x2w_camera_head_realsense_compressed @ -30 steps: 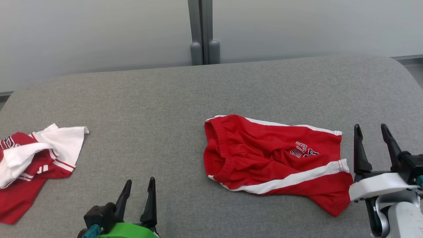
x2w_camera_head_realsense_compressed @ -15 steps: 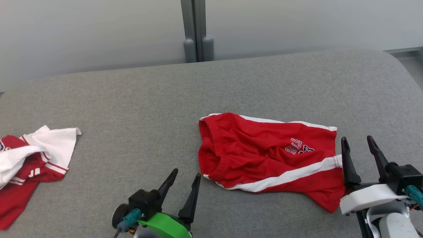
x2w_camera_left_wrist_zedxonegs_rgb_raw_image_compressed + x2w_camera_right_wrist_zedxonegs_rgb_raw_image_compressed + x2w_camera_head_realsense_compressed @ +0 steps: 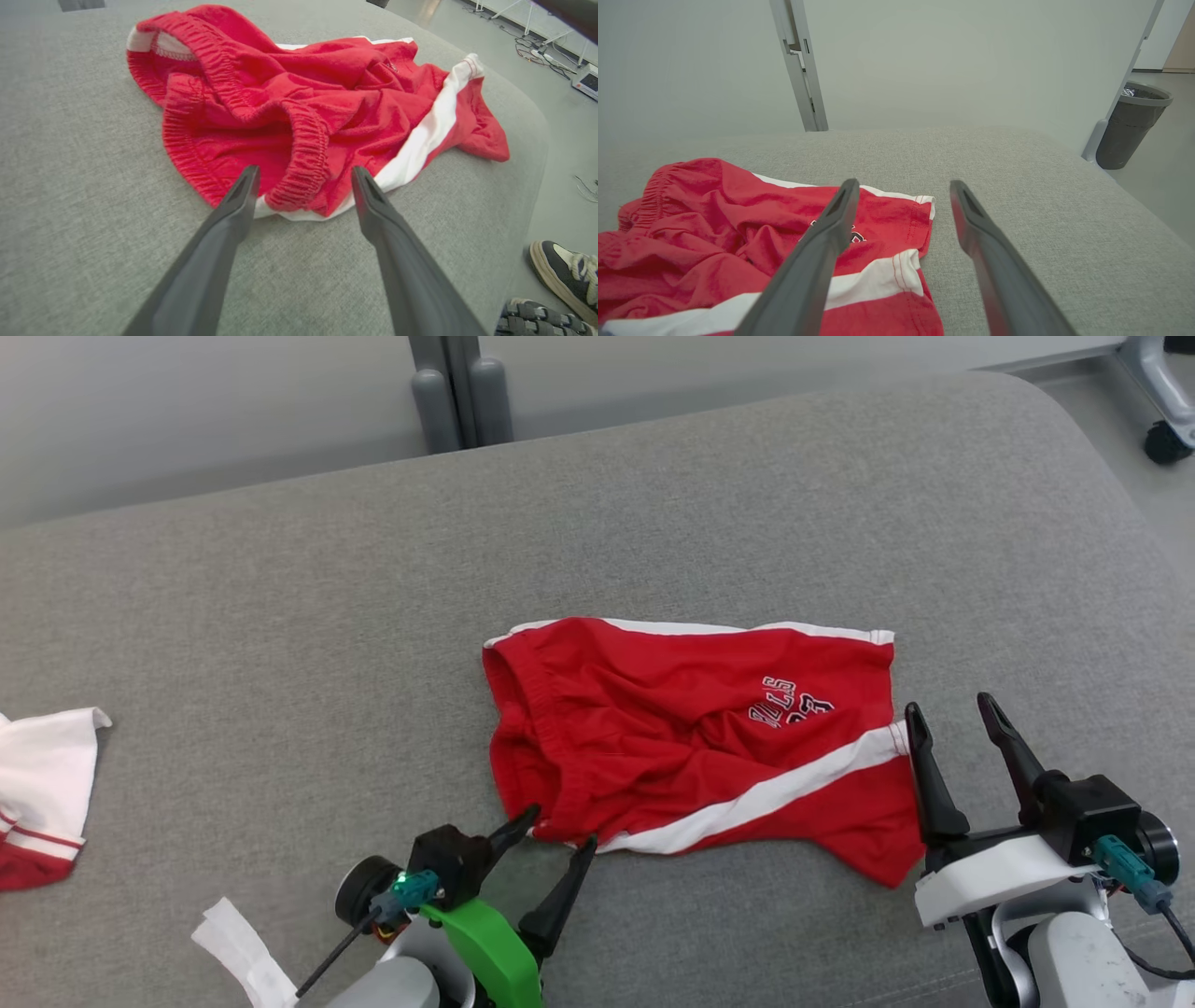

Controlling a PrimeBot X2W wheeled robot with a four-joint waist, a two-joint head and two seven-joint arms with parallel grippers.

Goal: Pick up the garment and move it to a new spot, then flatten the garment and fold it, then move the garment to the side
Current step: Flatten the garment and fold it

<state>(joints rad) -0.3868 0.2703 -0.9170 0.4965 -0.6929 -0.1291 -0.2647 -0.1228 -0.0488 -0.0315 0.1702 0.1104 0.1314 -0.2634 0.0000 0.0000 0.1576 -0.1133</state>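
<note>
Crumpled red fabric shorts w/ white stripes (image 3: 691,747) lie L-R: waistband (image 3: 306,154) just ahead of spread left gripper (image 3: 561,827), hem (image 3: 926,219) beside spread right gripper (image 3: 948,705).

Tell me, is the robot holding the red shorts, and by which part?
Nothing is held. The left pincer stands open at the waistband of the red shorts, the right pincer open beside a leg hem.

The left gripper (image 3: 560,828) sits near six o'clock in the head view, jaws spread wide, its dark fingers slanting toward one o'clock. The right gripper (image 3: 948,707) stands at four o'clock, jaws equally wide apart, fingers pointing toward twelve.
</note>
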